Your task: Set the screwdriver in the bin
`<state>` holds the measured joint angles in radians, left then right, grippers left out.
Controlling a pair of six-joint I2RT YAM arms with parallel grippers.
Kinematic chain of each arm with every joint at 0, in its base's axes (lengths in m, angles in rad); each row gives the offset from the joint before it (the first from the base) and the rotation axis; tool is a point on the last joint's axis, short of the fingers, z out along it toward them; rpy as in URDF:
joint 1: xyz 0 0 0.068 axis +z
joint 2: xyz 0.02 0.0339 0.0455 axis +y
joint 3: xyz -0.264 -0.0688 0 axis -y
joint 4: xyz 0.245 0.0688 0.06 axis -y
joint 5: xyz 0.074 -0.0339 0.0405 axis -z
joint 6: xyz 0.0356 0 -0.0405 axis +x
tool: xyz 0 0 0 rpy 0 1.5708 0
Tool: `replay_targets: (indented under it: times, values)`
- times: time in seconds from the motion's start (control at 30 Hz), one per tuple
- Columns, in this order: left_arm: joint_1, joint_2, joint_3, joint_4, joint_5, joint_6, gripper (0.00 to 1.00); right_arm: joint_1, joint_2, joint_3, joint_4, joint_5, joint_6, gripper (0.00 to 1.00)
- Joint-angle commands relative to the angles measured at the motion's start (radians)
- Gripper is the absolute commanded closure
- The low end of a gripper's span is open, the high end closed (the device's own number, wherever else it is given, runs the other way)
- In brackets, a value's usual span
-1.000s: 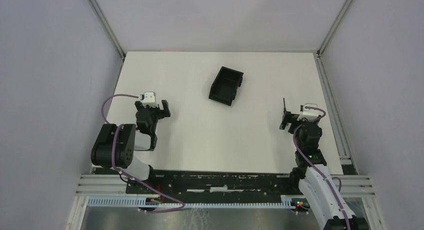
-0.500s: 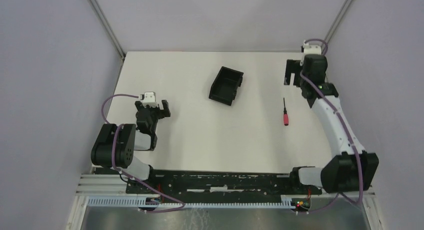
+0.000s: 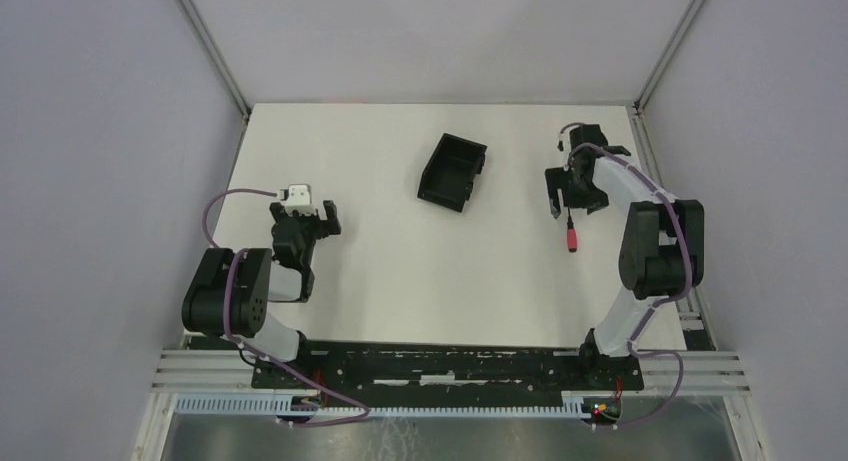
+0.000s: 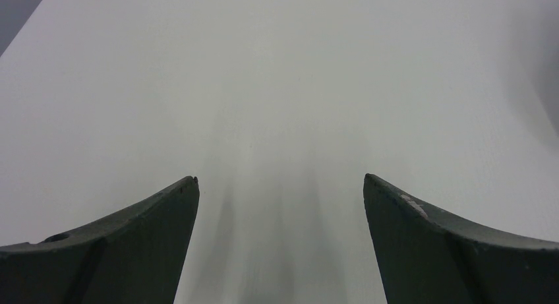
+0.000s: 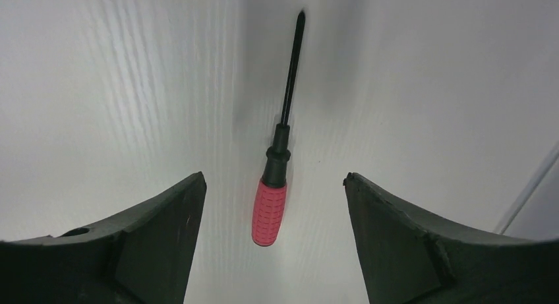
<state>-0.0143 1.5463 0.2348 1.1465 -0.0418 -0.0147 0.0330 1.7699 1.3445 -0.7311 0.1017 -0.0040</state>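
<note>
We saw the slim screwdriver flat on the smooth white surface, right of the boxy black bin, ribbed red handle nearward, dark shaft pointing away. The right gripper and left gripper gaped.

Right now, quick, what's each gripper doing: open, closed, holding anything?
Left gripper: open, holding nothing.
Right gripper: open, set either side of the screwdriver, not holding it.
</note>
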Motion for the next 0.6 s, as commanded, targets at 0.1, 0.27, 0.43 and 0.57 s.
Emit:
replay_targets:
  times: [0.1, 0.27, 0.43, 0.57]
  values:
    - [0.004, -0.006, 0.015, 0.027, 0.01, -0.014, 0.0, -0.027, 0.035, -0.188, 0.1, -0.019, 0.031, 0.31]
    - [0.004, -0.006, 0.015, 0.028, 0.009, -0.014, 0.0, -0.027, 0.058, -0.248, 0.147, -0.049, 0.035, 0.67]
    - [0.004, -0.006, 0.014, 0.029, 0.01, -0.014, 0.0, -0.028, 0.057, -0.143, 0.075, -0.025, 0.033, 1.0]
    - [0.005, -0.006, 0.015, 0.028, 0.01, -0.014, 0.0, -0.027, 0.052, 0.071, -0.091, -0.04, 0.027, 1.0]
